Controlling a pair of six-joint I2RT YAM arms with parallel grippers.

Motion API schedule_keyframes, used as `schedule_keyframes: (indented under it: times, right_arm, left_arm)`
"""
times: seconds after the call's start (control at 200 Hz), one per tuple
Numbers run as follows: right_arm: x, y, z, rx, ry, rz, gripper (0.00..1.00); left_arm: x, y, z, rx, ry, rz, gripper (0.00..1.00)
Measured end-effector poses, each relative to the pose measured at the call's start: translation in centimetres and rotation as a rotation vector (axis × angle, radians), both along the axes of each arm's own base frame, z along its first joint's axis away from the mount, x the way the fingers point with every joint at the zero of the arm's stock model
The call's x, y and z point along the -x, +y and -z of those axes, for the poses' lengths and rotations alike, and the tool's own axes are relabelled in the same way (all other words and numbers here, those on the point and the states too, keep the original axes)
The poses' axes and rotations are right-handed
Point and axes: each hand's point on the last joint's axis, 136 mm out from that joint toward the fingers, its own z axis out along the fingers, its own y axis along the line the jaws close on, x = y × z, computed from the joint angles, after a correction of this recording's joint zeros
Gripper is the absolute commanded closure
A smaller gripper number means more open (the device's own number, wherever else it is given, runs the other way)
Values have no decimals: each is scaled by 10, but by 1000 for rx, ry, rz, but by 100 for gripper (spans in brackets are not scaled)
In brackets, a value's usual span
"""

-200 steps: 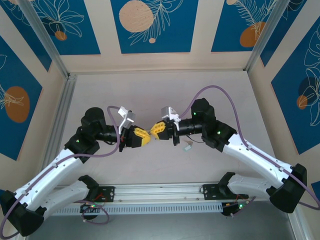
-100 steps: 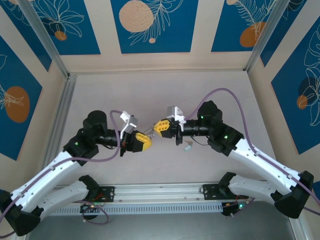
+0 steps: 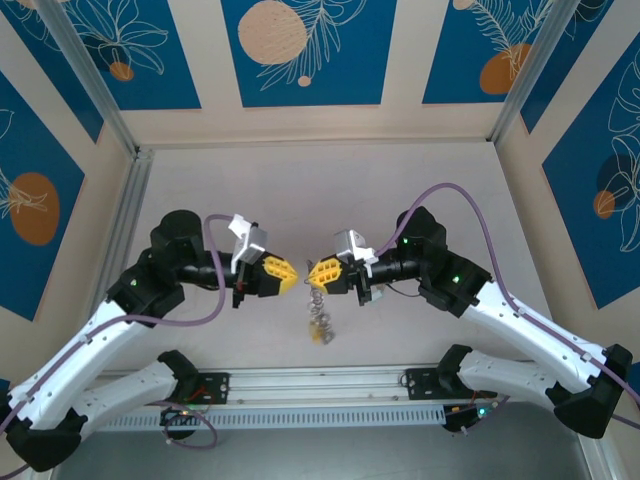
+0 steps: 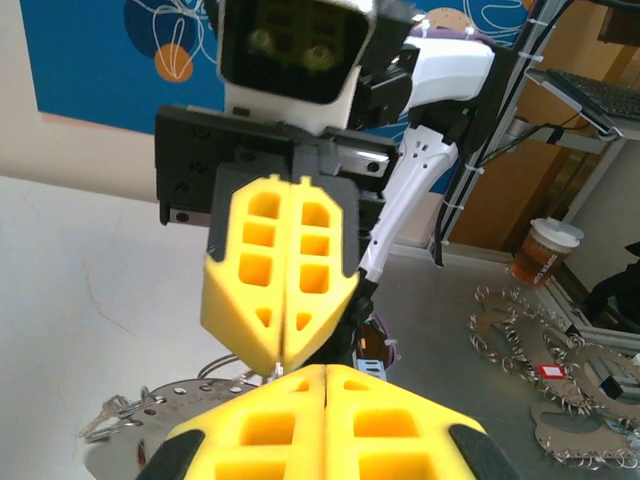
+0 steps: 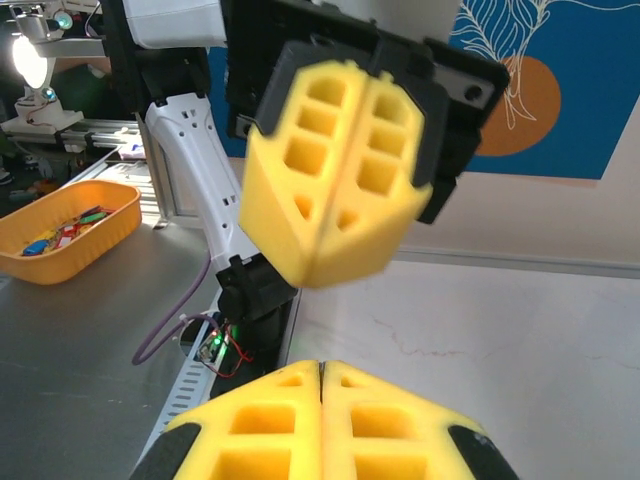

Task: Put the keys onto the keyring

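Facing: left gripper [image 3: 289,272] and right gripper [image 3: 315,272], tips near, just above keyring [image 3: 318,312].
Jaws: both pressed together.
Keyring hold: cannot tell.

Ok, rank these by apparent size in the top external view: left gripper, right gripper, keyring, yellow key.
1. left gripper and right gripper, tied: they look alike.
2. keyring.
3. yellow key, smallest.

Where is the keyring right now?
From above, the keyring is just on the near side of the gap between the left claw and the right claw; I cannot tell whether it hangs or lies flat.
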Motion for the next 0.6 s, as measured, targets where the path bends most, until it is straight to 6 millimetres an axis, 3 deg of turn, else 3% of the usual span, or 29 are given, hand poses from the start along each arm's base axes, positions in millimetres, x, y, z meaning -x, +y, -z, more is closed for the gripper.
schedule_keyframes:
  times: [0.6]
  right_arm:
    - [-4,5,-1,-12,36,-14,100]
  left_arm:
    - [10,-10,10,-22,-20,57,89]
